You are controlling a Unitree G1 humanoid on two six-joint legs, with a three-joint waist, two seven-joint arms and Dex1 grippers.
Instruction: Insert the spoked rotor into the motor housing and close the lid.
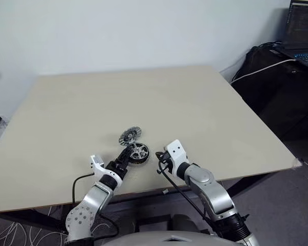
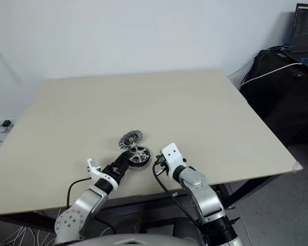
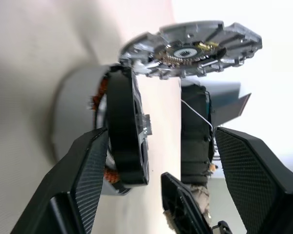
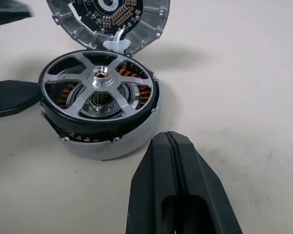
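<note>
I see the spoked rotor (image 4: pixel 100 95) only partly seated in the motor housing (image 4: pixel 105 146), copper windings glimpsed through its spokes. The assembly sits just beyond my left gripper's (image 3: pixel 156 170) spread fingers (image 3: pixel 80 180); one finger looks against the rotor's dark rim, though I can't confirm contact. My right gripper (image 4: pixel 178 183) is pinched together on nothing, just short of the housing. Beyond the assembly, the lid (image 4: pixel 110 19) leans tilted, its upper part cut off in the right wrist view.

No readable text, labels or numbers anywhere — laptop screen (image 1: pixel 303 24) at the far right shows lines, too small to read
</note>
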